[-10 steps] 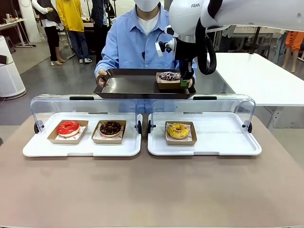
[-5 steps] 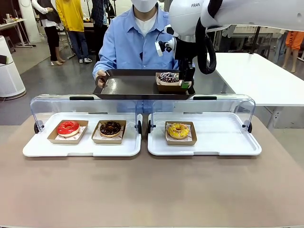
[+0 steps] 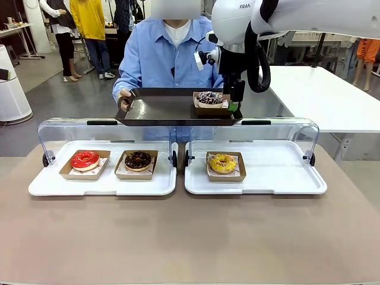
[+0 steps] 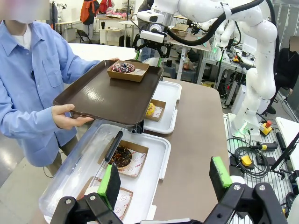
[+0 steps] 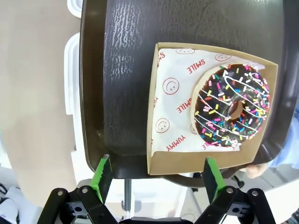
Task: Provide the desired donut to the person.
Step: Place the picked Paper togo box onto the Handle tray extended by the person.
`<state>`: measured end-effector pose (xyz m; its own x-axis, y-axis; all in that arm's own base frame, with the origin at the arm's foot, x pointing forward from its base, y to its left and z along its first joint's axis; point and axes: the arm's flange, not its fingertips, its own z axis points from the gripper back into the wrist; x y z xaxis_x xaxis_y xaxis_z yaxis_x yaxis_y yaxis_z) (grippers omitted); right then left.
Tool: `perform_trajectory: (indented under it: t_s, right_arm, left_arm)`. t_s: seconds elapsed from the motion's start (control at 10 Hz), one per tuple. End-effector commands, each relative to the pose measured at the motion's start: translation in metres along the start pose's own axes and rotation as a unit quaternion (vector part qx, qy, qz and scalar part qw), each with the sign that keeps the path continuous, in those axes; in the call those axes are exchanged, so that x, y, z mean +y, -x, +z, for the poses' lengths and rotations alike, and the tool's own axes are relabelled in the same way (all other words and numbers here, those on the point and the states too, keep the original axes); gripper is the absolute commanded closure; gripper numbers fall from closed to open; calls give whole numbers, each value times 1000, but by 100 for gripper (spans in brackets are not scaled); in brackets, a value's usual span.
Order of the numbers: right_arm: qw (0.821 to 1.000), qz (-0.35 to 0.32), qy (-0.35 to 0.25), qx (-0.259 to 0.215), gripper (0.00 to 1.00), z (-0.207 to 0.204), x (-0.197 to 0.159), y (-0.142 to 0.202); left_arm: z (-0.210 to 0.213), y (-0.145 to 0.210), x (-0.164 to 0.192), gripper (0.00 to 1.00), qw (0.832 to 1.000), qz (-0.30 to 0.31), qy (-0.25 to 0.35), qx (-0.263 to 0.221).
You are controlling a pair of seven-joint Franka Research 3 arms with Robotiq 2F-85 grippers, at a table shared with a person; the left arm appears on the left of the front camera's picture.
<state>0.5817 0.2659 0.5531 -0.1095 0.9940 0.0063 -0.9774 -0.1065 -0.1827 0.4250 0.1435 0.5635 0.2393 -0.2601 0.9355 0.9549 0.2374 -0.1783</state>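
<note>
The person (image 3: 169, 56) in a light blue shirt holds a dark tray (image 3: 160, 108) with both hands over the far side of the table. On its right part sits a chocolate donut with sprinkles (image 3: 209, 97) in a brown paper box (image 5: 173, 116). My right gripper (image 3: 233, 101) hangs open right at the box's right end, holding nothing. In the right wrist view its green pads (image 5: 103, 177) stand wide apart above the box's near edge, with the donut (image 5: 232, 108) beyond. My left gripper (image 4: 164, 179) is open and empty, well back from the tray (image 4: 107, 93).
Two white display trays with raised clear lids lie on the table. The left one (image 3: 41, 184) holds a red donut (image 3: 85, 160) and a chocolate donut (image 3: 138, 160). The right one (image 3: 279, 178) holds a yellow donut (image 3: 222, 163), with bare room beside it.
The person's tray with the boxed donut has drifted slightly to the left and lower. My right gripper has opened wider, staying nearly still beside the box.
</note>
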Motion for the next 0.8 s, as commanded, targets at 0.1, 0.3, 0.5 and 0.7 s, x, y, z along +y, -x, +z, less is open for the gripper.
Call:
perform_trajectory:
  t_s: [0.1, 0.3, 0.5, 0.7]
  right_arm:
    - [1000, -3, -27, -1, 0, 9, 10, 8]
    - [999, 9, -47, 14, 0, 40, 40, 20]
    - [999, 22, -44, 16, 0, 64, 83, 50]
    - [999, 23, -41, 8, 0, 72, 118, 84]
  left_arm:
    - [1, -1, -1, 0, 1000, -3, 0, -4]
    - [1, -1, -1, 0, 1000, -3, 0, -4]
    - [1, -1, -1, 0, 1000, -3, 0, -4]
    - [1, -1, -1, 0, 1000, -3, 0, -4]
